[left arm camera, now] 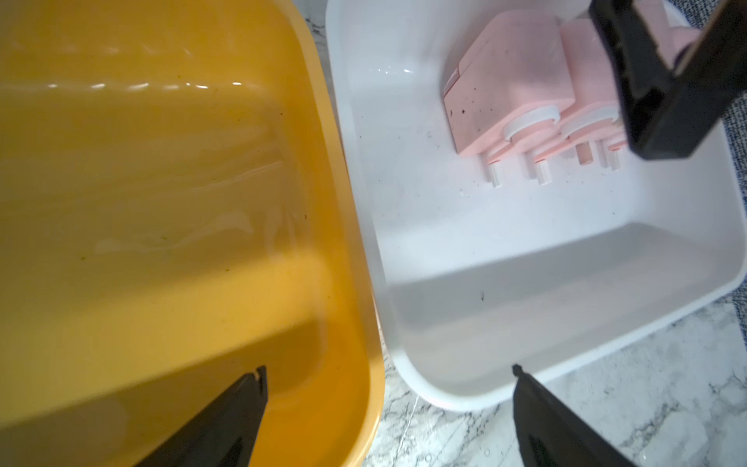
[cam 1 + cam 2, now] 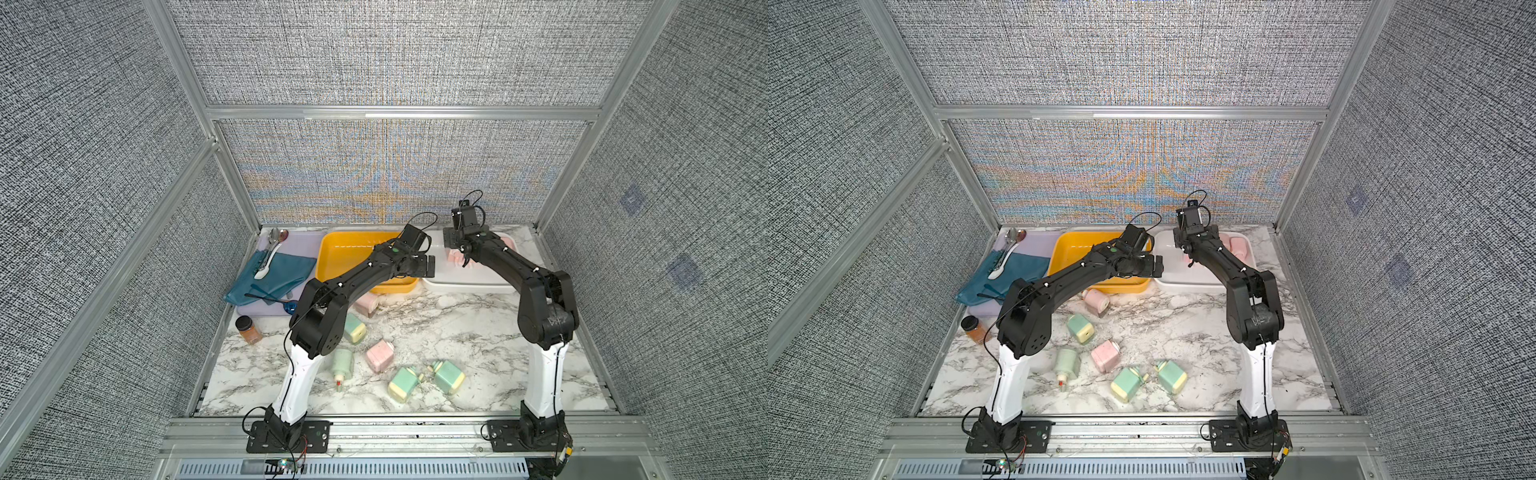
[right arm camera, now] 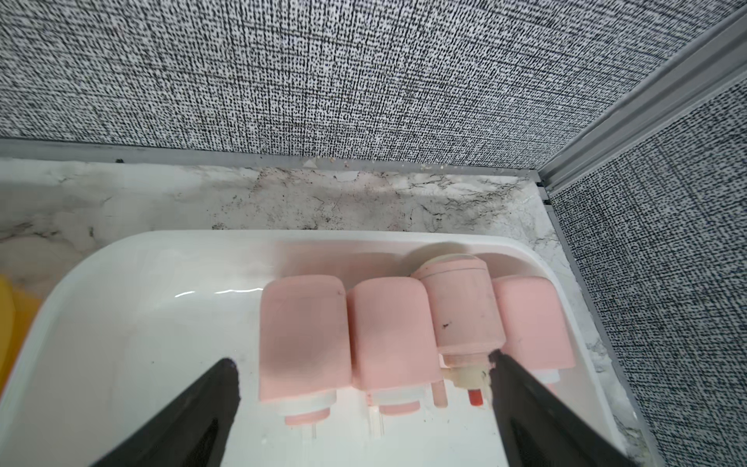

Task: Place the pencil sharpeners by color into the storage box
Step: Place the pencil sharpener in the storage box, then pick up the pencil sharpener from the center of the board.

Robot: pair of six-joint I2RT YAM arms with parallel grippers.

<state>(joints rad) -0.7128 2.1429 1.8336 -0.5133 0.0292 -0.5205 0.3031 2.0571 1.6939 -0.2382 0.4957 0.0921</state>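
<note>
Left claw: jaws wide, nothing held. It is hung over the seam where the yellow box and the white box meet.

Right claw: jaws wide, nothing held. Four pink sharpeners are lined up side by side just beneath and ahead of it in the white box, with their crank ends toward the claw.

The yellow box is seen to be empty. On the table, behind and below both claws, two pink and four green sharpeners lie loose.

Judged next target: the loose pink sharpener. It lies just outside the yellow box's near wall, behind and beneath the left claw, toward that arm's base, so the left arm is plainly nearer. Its body is partly hidden by the left forearm. Its long axis appears slantwise to the claw's reach, but this is not settled.
</note>
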